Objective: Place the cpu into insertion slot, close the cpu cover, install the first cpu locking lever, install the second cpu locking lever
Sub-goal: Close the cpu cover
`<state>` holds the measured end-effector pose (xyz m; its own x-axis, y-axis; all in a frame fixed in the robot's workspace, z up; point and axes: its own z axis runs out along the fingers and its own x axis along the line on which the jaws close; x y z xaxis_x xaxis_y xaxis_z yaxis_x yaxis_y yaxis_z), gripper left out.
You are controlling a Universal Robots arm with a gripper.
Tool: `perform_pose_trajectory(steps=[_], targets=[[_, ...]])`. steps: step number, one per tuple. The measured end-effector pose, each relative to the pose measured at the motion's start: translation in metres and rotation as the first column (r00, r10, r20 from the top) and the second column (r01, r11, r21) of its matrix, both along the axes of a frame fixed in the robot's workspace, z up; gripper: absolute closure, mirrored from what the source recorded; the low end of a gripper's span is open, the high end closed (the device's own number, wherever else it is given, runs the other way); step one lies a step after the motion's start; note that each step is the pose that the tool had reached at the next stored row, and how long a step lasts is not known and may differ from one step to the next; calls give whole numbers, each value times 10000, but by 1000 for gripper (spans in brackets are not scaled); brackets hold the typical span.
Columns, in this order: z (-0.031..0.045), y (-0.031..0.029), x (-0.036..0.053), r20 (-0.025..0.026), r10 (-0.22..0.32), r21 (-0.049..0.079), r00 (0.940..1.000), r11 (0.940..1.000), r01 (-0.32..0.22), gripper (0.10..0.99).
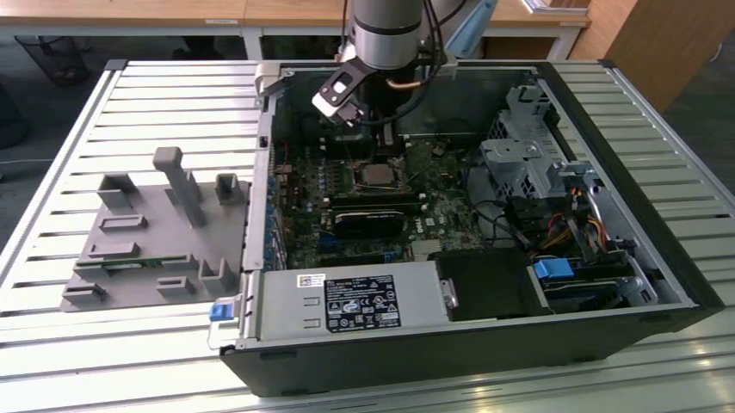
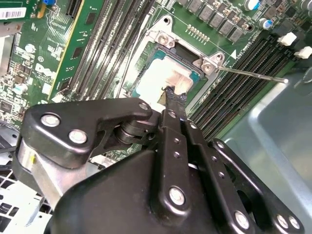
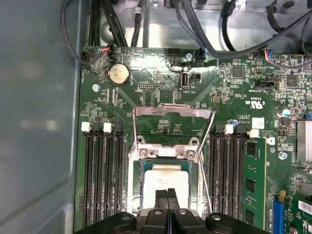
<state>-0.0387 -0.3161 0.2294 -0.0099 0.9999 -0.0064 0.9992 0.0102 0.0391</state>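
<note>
Where the two black fingers of the gripper (image 3: 168, 196) meet, they are pressed together, and I can see nothing pinched between them. Right past the tips lies the cpu (image 3: 165, 176), flat inside the insertion slot (image 3: 137, 170). The gripper's own black links hide the near edge of the cpu and of the slot, so I cannot tell if the tips touch its shiny top.

A bit farther, the cpu cover (image 3: 173, 111) stands up open behind the slot, and green board shows through its square hole. In the second wrist view a thin locking lever (image 2: 253, 75) sticks out from a corner of the slot, across the long black memory slots (image 2: 234, 95).

Farther on, a round coin battery (image 3: 118, 74) sits on the motherboard (image 3: 156, 83). Beyond it, dark cables (image 3: 195, 24) run off the picture's edge.

In the exterior view the nearest thing is the silver power box (image 1: 344, 301) in the open computer case (image 1: 460, 361). Past it the cpu is a small pale square on the board. Farthest back hangs the arm (image 1: 385, 30), cut off at the top, and the fingertips are hard to make out against the dark case. At the exterior view's left a grey holder (image 1: 138, 241) rests on the slatted table (image 1: 150, 86).
</note>
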Motion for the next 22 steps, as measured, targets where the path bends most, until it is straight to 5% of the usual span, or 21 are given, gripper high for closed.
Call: perform_pose_trajectory(steps=[5, 11, 16, 22], targets=[[1, -60, 0, -2, 1, 100, 10000, 9999, -1, 980], [67, -67, 0, -1, 0, 456, 10000, 9990, 0, 980], [166, -69, 0, -3, 1, 591, 10000, 9982, -1, 980], [174, -75, 45, -35, 1, 645, 10000, 9979, 2, 980]])
